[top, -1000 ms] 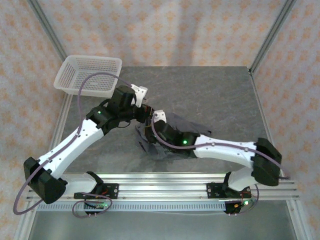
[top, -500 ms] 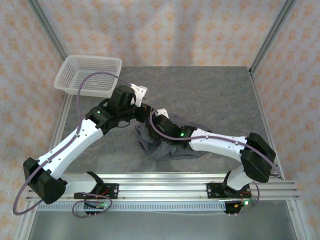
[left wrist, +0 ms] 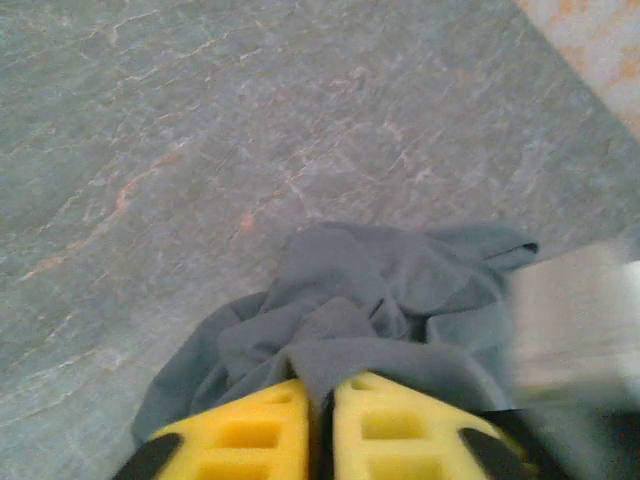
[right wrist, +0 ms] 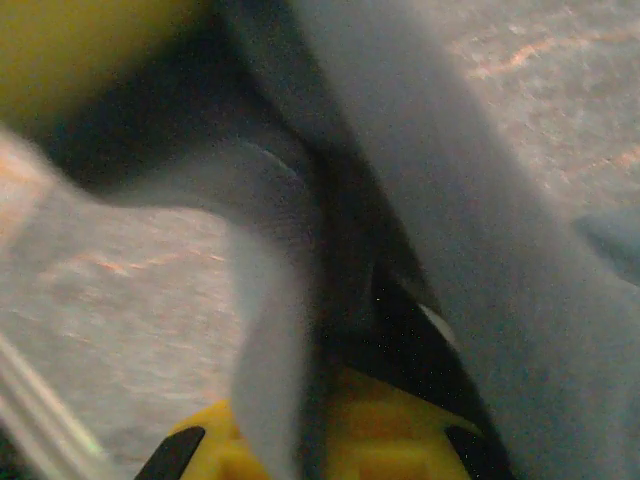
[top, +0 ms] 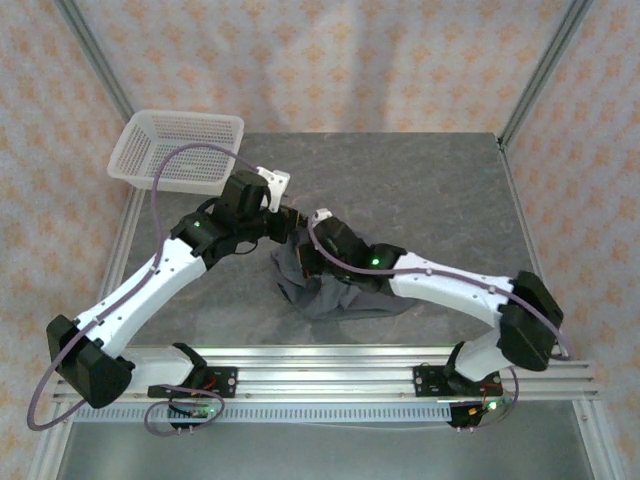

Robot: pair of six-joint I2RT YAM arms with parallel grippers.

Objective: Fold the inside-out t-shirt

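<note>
The top view shows only part of the t-shirt [top: 335,297]. It is a crumpled grey heap on the table [top: 430,190], near the front edge at the middle and well apart from the basket [top: 185,150]. Its long axis runs from the two wrists toward the near right.

The left wrist view shows the left gripper [left wrist: 320,388] with only a narrow gap between its yellow fingers [left wrist: 245,430], and a fold of cloth is pinched there. The rest of the cloth spreads on the table ahead.

The right wrist view is blurred. The right gripper [right wrist: 322,402] is closed, and it seems to hold a hanging fold of the t-shirt.
</note>
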